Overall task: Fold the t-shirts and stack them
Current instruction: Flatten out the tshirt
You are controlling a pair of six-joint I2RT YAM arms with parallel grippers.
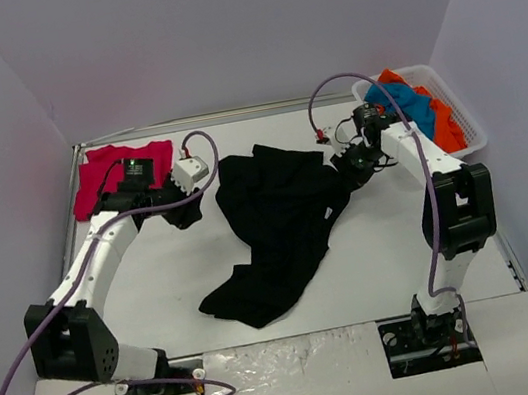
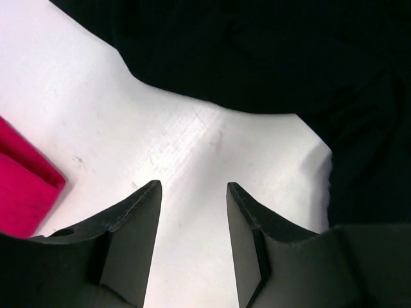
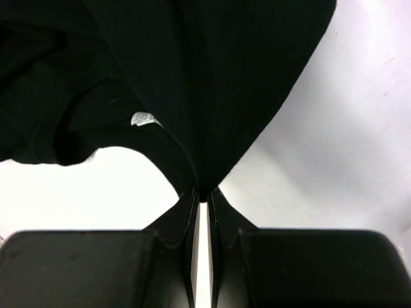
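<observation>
The large black cloth t-shirt [image 1: 279, 225] lies crumpled and slanting across the middle of the white desk [image 1: 387, 268]. One end is bunched toward the front and the other reaches toward the right arm. The right jaws are pressed together on a pinch of its edge. In the right wrist view the black fabric fans out from that pinch, with the small white neck label [image 3: 142, 119] close by, so the hold seems to be near the collar or a shoulder. Held there, the cloth can be pulled taut and spread flat, which any fold needs first.

The left jaws stand apart and hold nothing. They hover over bare desk just beside the shirt's opposite edge, probably lined up to take a second point so both arms can stretch the garment between them.

The crimson-red cloth t-shirt [image 1: 118, 171] lies flat at the far left corner near the left arm, apparently where the stack is to grow. The blue t-shirt [image 1: 409, 104] and the orange t-shirt [image 1: 447, 126] sit heaped in the white plastic slatted basket [image 1: 471, 122] at the far right. By this reckoning, folding of the black shirt has not yet begun.
</observation>
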